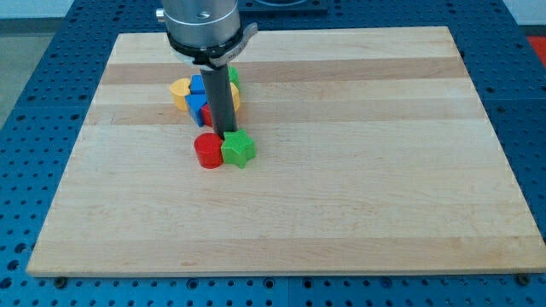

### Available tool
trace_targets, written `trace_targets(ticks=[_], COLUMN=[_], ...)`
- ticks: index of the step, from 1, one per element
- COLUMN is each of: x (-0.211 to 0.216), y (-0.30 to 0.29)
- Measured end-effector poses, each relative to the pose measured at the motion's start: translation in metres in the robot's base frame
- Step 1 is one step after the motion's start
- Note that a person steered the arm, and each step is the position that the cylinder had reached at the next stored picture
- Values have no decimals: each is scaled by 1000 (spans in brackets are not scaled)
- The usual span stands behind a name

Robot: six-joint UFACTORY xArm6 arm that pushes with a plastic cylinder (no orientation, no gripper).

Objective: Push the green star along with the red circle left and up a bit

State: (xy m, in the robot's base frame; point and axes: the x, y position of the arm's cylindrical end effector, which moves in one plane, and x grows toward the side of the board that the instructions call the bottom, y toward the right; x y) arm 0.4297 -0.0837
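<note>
The tabletop (341, 213) is pale wood in lengthwise bands, lighter and darker tan, over a blue surface (34, 85) dotted with holes. The star (239, 150) is bright green, the circle (207, 151) red. Behind them sit a yellow block (179, 90) and blue blocks (197, 102), with bits of green and red. The rod is dark grey down to my tip (229, 134), under a silvery mount (201, 21).
</note>
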Motion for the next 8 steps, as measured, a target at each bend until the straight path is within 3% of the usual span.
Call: trace_targets(ticks=[3, 5, 8], x=[12, 60, 59], y=[72, 51, 26])
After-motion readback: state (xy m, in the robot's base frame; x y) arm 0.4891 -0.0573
